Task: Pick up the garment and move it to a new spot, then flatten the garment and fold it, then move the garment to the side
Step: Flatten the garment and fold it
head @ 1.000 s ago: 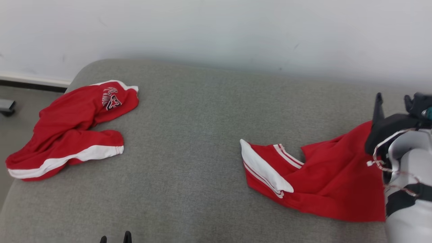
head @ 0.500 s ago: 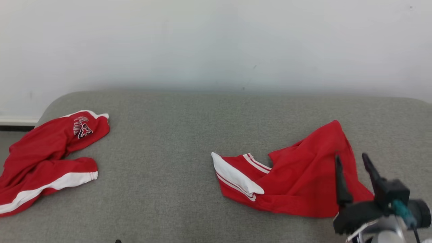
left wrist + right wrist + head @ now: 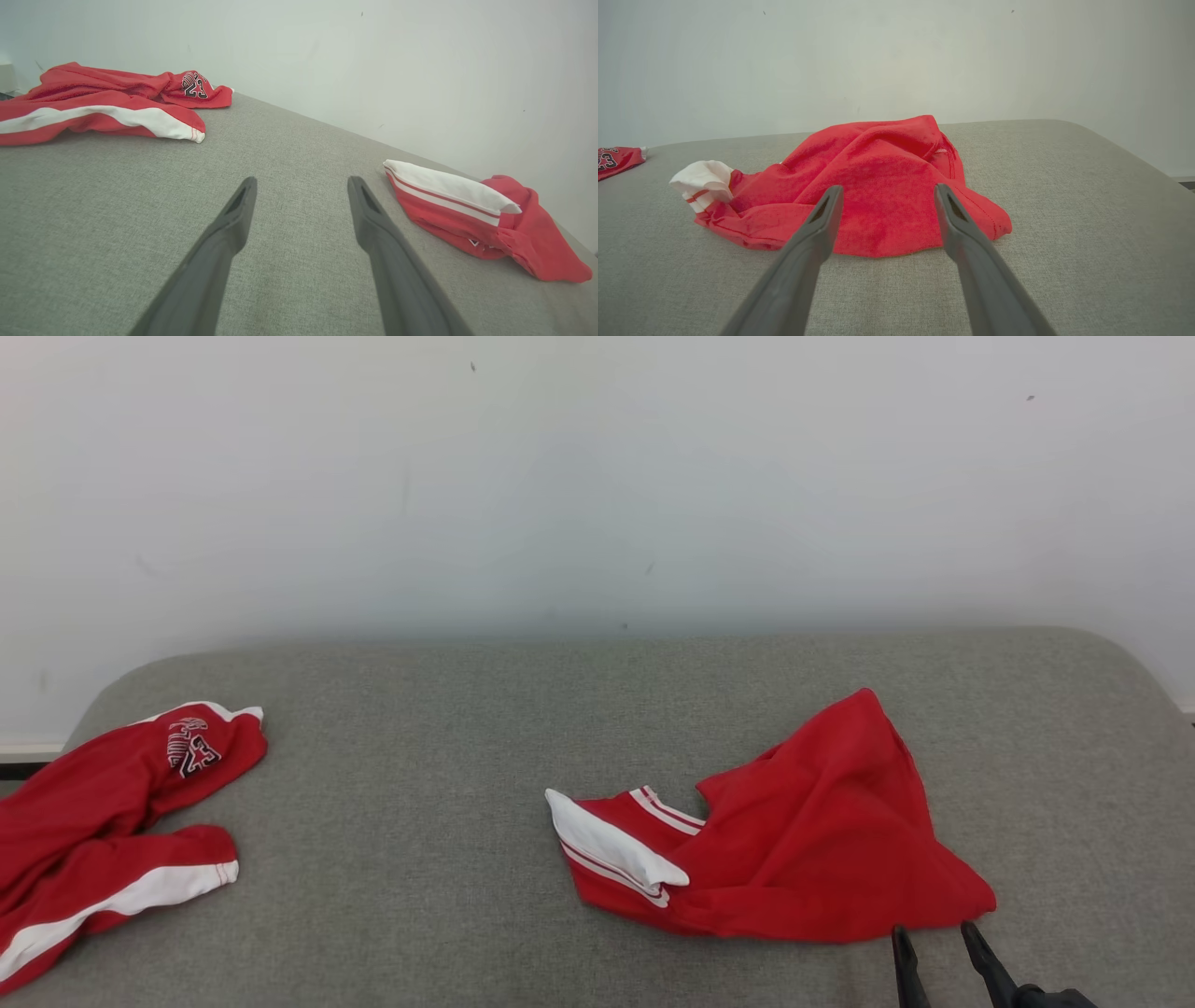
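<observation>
A crumpled red garment (image 3: 822,840) with a white striped cuff (image 3: 607,835) lies right of centre on the grey cushion (image 3: 448,747). My right gripper (image 3: 934,933) stands open and empty just in front of the garment's near right corner, not touching it. In the right wrist view the garment (image 3: 878,158) bulges up beyond the open right gripper (image 3: 888,189). My left gripper (image 3: 302,182) is open and empty, low over bare cushion, with the garment (image 3: 467,205) off to its right.
A second red garment (image 3: 103,803) with a white band and a printed number lies at the cushion's left edge, also the second garment (image 3: 93,102). A pale wall (image 3: 597,476) rises right behind the cushion. The cushion's rounded right edge (image 3: 1153,691) drops off.
The head camera has moved, shifting the whole picture. My right gripper has drawn back from the garment's right part to just in front of its near edge, leaving the garment lying.
</observation>
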